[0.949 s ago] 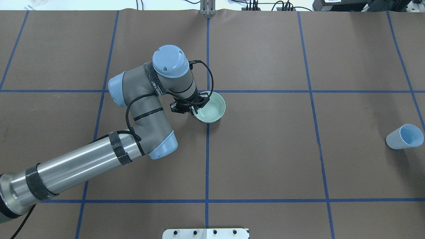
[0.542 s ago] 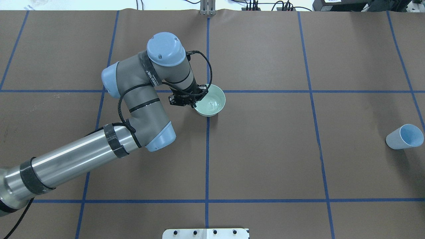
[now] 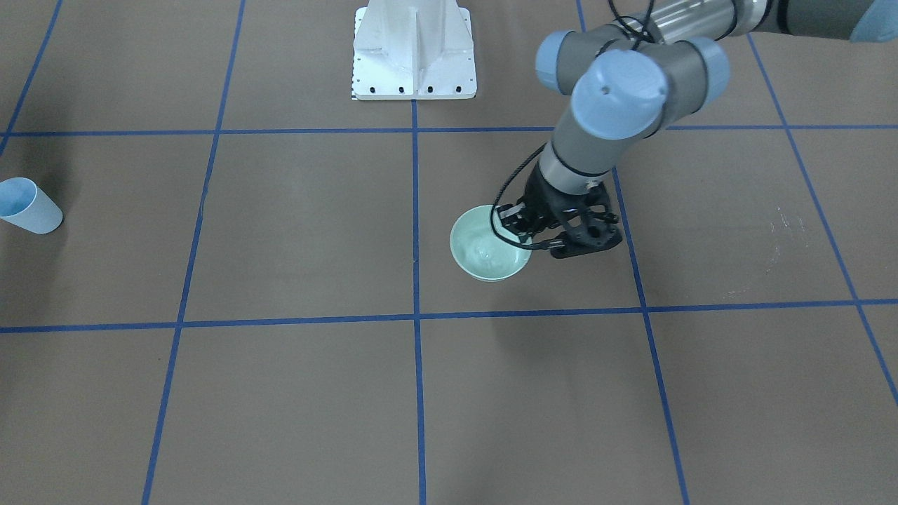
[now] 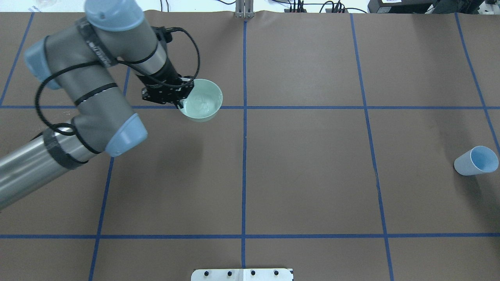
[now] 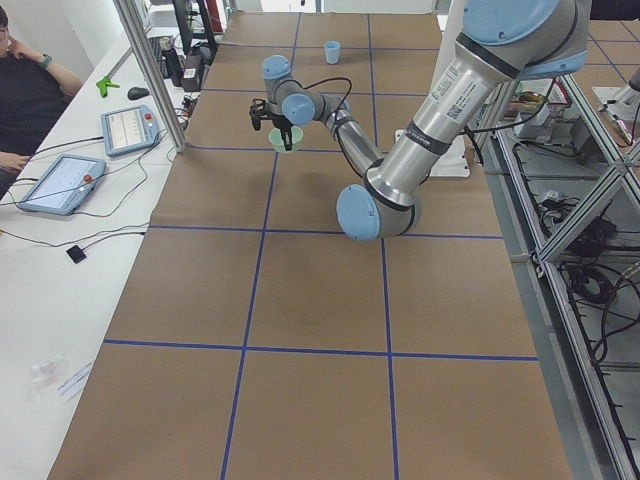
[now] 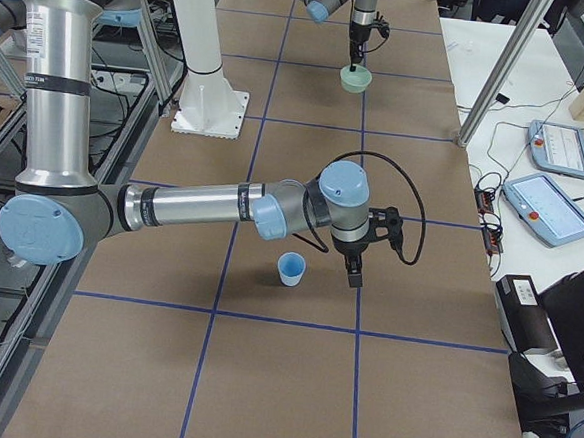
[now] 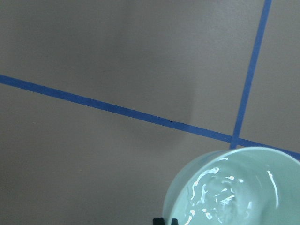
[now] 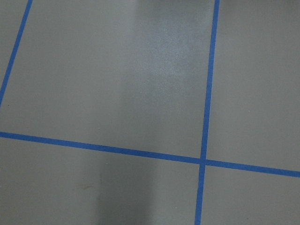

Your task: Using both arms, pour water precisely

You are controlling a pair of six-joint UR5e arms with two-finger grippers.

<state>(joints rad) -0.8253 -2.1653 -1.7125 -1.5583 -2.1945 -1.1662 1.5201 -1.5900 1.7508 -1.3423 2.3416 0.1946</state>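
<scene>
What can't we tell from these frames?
- right gripper: seen in the exterior right view only; open, but exactly how wide is unclear.
- bowl: left wrist view, cut off by the frame edge; the inside shows only glints, so whether it holds water is unreadable.
- cup: overhead, the inside is uniformly pale; contents unknowable.

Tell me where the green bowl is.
Overhead, the bowl is left of the centre tape line, rim held by the left gripper.

Pale green bowl [image 4: 201, 118], light blue cup [image 4: 474, 160], brown table [image 4: 312, 175] (blue grid lines [image 4: 244, 175]), grey left arm [image 4: 97, 82]
</scene>
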